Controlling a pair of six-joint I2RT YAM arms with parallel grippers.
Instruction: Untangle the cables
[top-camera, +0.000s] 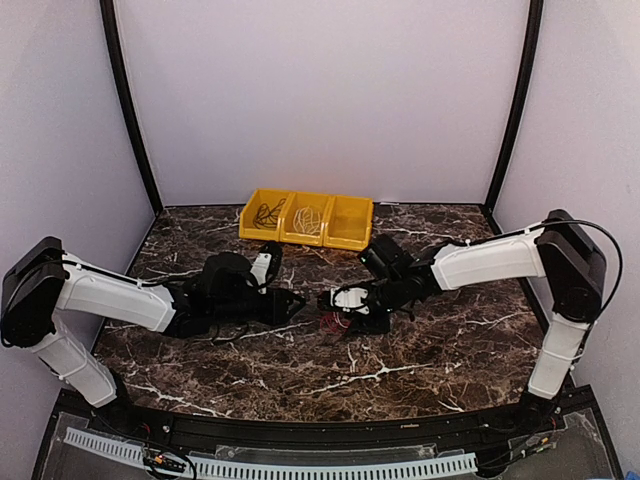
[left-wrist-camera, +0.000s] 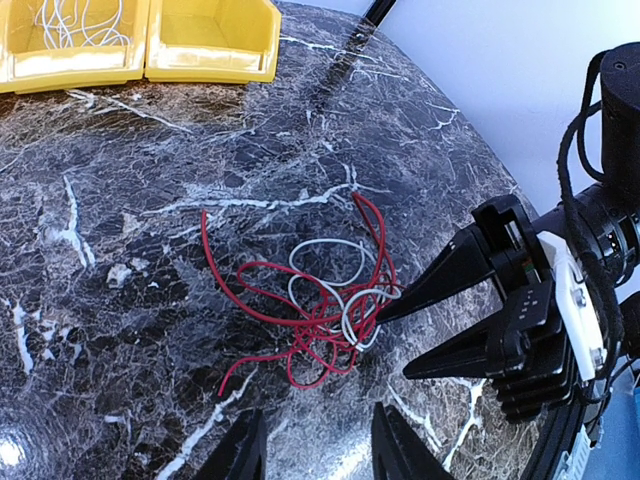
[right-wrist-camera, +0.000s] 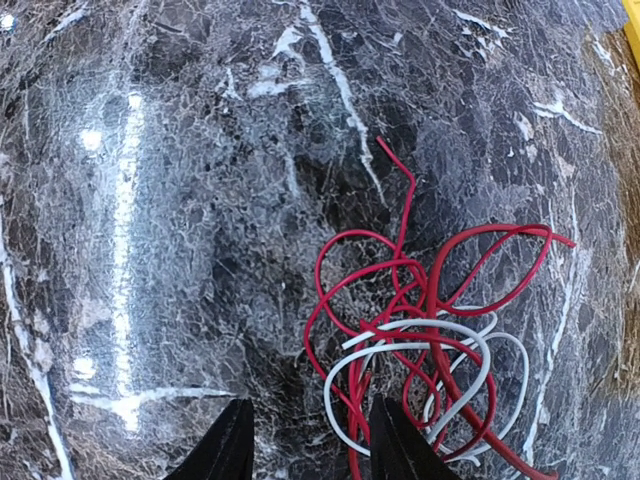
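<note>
Cables are lying knotted, red through white, at the middle of the left wrist frame. Right gripper is standing half open and empty, one tip touching a white loop. Pinching there is probably risking a tighter knot. Left gripper is hovering nearby, parted and empty, both arms stretching low toward the centre.

Dark, glossy marble-look table, veined in white and catching the overhead lights in pale streaks. Carries near its far edge a row of three joined yellow bins, set side by side and flat on the stone. Holds near its middle, well apart from the bins, a loose tangle of cables lying flat on the surface, with red strands looped over and through white strands and several red ends trailing out onto the bare marble.
</note>
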